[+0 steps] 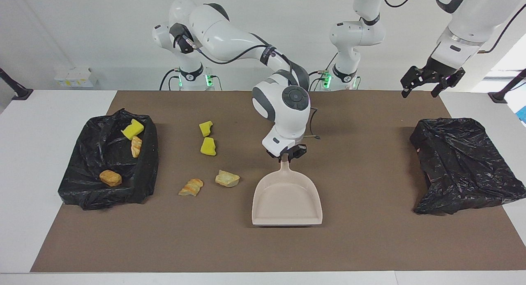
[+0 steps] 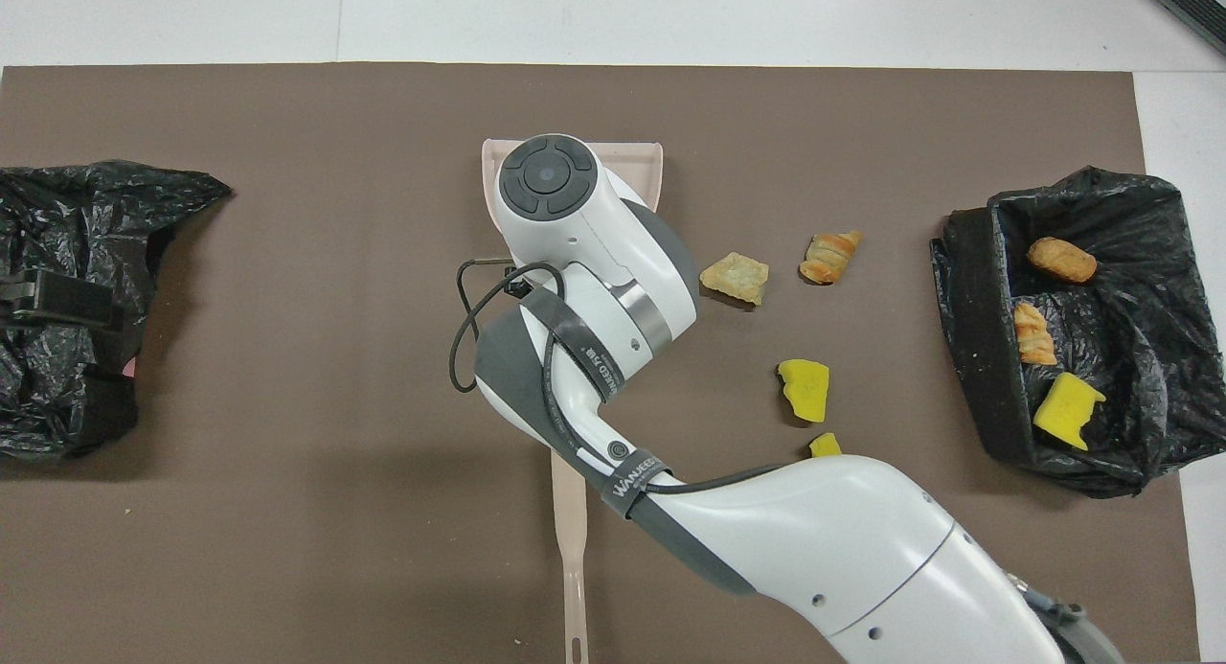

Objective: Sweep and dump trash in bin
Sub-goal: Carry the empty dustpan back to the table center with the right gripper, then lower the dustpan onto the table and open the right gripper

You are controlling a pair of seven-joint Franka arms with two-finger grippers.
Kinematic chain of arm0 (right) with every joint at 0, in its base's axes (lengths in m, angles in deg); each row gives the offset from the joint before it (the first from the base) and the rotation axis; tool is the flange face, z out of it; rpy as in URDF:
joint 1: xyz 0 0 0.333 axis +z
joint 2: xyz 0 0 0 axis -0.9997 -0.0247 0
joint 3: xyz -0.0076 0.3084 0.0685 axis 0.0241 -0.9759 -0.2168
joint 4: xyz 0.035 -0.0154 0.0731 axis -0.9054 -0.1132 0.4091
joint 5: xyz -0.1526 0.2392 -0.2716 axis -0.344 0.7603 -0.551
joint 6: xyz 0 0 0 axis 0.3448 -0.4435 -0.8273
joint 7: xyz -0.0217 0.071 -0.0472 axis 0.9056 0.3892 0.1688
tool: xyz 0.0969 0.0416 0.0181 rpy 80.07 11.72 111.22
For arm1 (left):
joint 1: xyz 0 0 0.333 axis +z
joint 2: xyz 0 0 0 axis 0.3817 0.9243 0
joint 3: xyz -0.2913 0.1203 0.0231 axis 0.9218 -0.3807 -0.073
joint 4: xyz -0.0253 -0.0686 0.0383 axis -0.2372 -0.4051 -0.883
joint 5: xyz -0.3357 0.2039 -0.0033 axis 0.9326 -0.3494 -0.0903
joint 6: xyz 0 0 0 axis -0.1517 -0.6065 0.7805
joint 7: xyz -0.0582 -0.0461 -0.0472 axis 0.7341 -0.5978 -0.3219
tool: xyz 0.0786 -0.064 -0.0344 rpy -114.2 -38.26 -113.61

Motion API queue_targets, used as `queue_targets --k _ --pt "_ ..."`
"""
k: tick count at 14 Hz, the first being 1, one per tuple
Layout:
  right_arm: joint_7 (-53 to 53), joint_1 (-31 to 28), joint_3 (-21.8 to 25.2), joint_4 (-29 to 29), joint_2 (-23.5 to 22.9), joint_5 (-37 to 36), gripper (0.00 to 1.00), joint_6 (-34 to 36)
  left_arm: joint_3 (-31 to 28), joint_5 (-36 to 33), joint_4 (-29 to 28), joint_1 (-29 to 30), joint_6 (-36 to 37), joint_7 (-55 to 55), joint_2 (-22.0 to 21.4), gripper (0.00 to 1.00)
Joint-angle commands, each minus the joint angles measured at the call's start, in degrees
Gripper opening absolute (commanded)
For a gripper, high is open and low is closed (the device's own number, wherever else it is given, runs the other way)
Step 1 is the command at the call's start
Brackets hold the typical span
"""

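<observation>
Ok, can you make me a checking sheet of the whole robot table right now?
Surface: brown mat on a white table.
Job's things: three scraps in the open bin; four scraps on the mat beside it; beige dustpan mid-mat, empty.
Clutter: beige brush handle nearer the robots; second black bag at the left arm's end.
Grippers: right tool shut on the dustpan's handle; left tool open, waiting above that bag.
Cables: black cable looped on the right arm.
Surroundings: white wall, small white box.
</observation>
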State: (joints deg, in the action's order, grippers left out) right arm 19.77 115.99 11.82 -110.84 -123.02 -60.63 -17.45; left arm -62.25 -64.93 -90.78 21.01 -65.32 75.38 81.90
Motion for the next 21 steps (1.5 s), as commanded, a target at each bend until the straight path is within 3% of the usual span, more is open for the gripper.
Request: queue_targets --k 1,6,9,14,16,18,19,21 --pt "1.0 -0.4 -0.1 0.4 0.2 1.5 0.08 2.0 0.2 -1.1 -1.7 0.2 0.2 0.6 -1.5 1.00" --pt "-1.7 -0.4 -0.2 -0.6 0.9 1.8 0.13 2.2 0.2 -1.1 -2.0 0.1 0.1 0.6 -1.8 1.00" --pt "-1.8 -0.9 -0.2 -0.9 0.8 3.9 0.41 2.0 0.2 -1.1 -2.4 0.0 0.1 0.6 -1.9 1.00" --pt "-1.1 -0.9 -0.3 -0.9 1.8 4.4 0.57 1.9 0.2 -1.1 -2.8 0.0 -0.1 0.6 -2.2 1.00" --pt "0.0 -1.2 -0.1 -0.9 3.8 6.3 0.81 1.7 0.2 -1.0 -3.0 -0.1 0.0 0.6 -2.2 1.00" --pt "0.8 -1.5 -0.1 -2.4 7.4 6.4 0.94 2.8 0.3 -1.1 -3.6 -0.2 -0.2 0.4 -2.2 1.00" --pt "1.4 -2.3 -0.2 -5.9 11.1 7.4 0.83 3.3 0.5 -1.0 -3.8 -0.3 -0.4 0.2 -2.2 1.00" --pt "1.7 -3.7 -0.1 -16.6 20.7 10.4 0.87 3.2 0.8 -0.9 -5.2 -0.4 -0.9 0.2 -2.1 1.00"
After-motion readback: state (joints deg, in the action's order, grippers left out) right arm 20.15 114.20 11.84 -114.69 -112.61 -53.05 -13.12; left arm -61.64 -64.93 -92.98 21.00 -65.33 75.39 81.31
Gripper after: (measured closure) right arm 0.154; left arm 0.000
